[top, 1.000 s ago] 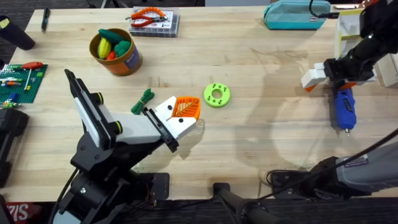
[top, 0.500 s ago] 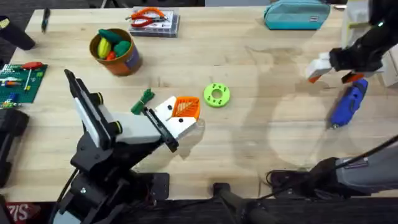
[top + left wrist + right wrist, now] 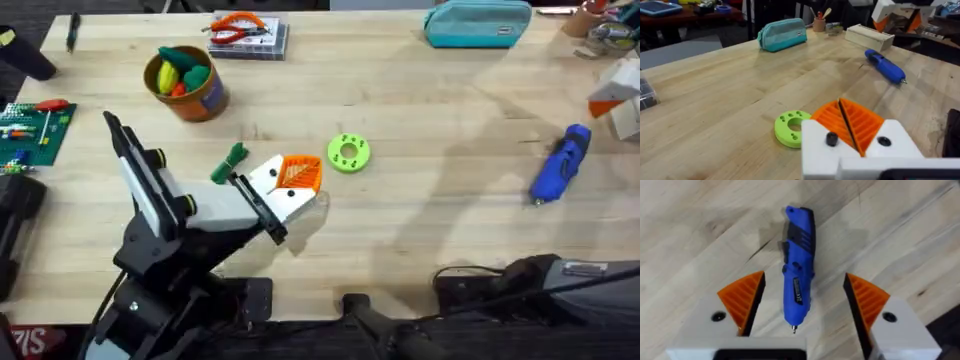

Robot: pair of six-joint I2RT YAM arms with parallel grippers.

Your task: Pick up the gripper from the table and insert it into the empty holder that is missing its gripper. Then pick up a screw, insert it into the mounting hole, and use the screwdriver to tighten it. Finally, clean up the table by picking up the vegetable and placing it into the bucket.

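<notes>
The blue screwdriver (image 3: 558, 165) lies slanted on the table at the right, also seen in the left wrist view (image 3: 885, 65). My right gripper (image 3: 612, 98) hovers open above it near the right edge, and the screwdriver (image 3: 799, 290) shows on the wood between its spread orange pads (image 3: 742, 297). My left gripper (image 3: 300, 175) rests shut and empty at the middle left, its pads (image 3: 850, 117) pressed together. The small dark green vegetable (image 3: 231, 162) lies just left of it. The orange-yellow bucket (image 3: 205, 100) stands at the back left. The loose gripper, holder and screw are out of view.
A green disc with holes (image 3: 348, 153) sits right of my left gripper. A teal pouch (image 3: 478, 22) and a parts box with red pliers (image 3: 247, 33) lie along the far edge. A green circuit board (image 3: 30, 130) is at the left edge. The bucket holds toy produce.
My right gripper has risen and drawn off toward the right edge. The screwdriver turned from straight to slanted and now lies alone. The left arm has not moved.
</notes>
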